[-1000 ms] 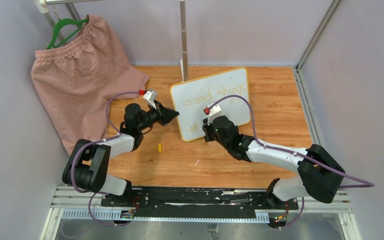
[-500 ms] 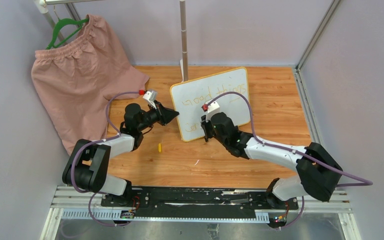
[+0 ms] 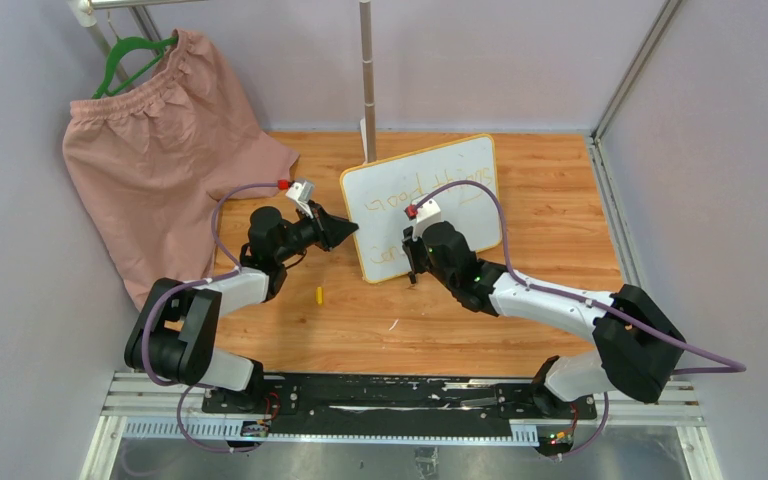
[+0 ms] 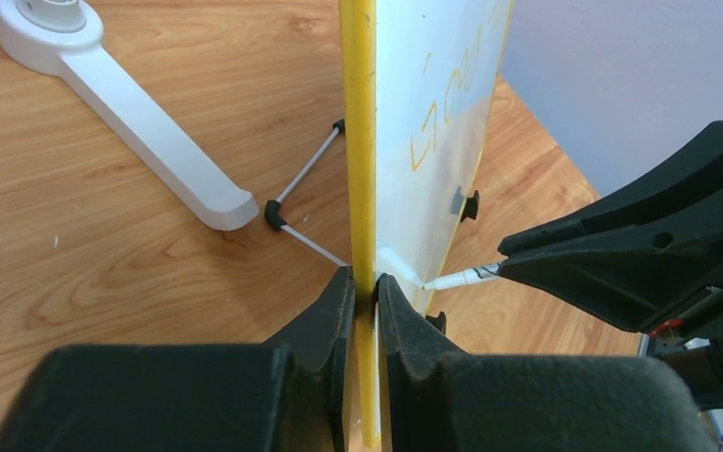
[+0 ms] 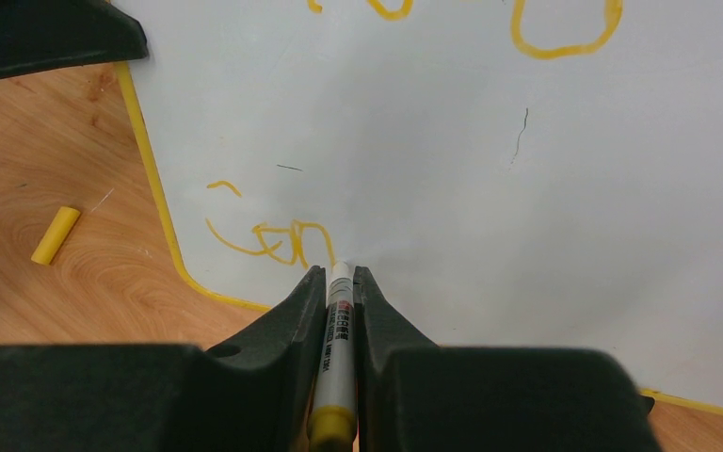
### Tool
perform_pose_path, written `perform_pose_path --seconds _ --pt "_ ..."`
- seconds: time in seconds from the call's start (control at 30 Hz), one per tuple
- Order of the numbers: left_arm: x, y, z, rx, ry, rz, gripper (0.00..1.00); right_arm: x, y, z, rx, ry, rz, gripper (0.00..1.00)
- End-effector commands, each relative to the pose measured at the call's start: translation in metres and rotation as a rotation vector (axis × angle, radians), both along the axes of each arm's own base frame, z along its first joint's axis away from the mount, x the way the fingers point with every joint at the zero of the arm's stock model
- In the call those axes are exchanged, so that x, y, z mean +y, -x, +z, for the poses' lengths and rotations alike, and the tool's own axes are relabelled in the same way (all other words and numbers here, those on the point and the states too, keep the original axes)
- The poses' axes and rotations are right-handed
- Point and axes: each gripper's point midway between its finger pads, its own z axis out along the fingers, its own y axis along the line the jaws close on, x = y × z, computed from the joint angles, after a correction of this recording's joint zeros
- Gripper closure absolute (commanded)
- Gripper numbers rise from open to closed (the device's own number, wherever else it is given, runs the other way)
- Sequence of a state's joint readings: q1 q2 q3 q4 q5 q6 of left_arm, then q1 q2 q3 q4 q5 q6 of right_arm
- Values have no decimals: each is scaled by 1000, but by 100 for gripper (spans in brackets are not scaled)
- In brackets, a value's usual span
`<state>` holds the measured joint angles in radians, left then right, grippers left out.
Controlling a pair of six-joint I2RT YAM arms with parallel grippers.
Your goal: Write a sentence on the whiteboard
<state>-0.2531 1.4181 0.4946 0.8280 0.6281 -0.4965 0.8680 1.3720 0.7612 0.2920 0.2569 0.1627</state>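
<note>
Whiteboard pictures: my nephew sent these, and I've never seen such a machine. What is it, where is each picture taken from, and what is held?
These are two robot arms bolted at the near edge of a wooden table. One picture looks down from above. The other two come from a camera on each wrist. The left pincer clamps the whiteboard by its yellow edge, steadying it. The right pincer holds a marker, its tip at the board, adding to the yellow sentence. A small yellow piece lies on the table, and a pink garment hangs at the left.
</note>
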Motion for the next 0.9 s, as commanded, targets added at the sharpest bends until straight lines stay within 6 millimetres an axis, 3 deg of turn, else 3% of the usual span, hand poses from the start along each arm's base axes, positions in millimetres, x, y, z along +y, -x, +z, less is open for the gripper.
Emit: perform_pose_path --seconds 0.0,0.87 --pt "-8 2 13 -64 -10 -40 100 -4 -19 23 -65 -31 -48 100" --pt "-8 2 14 -66 -10 -40 100 1 -22 36 -90 -89 -58 100"
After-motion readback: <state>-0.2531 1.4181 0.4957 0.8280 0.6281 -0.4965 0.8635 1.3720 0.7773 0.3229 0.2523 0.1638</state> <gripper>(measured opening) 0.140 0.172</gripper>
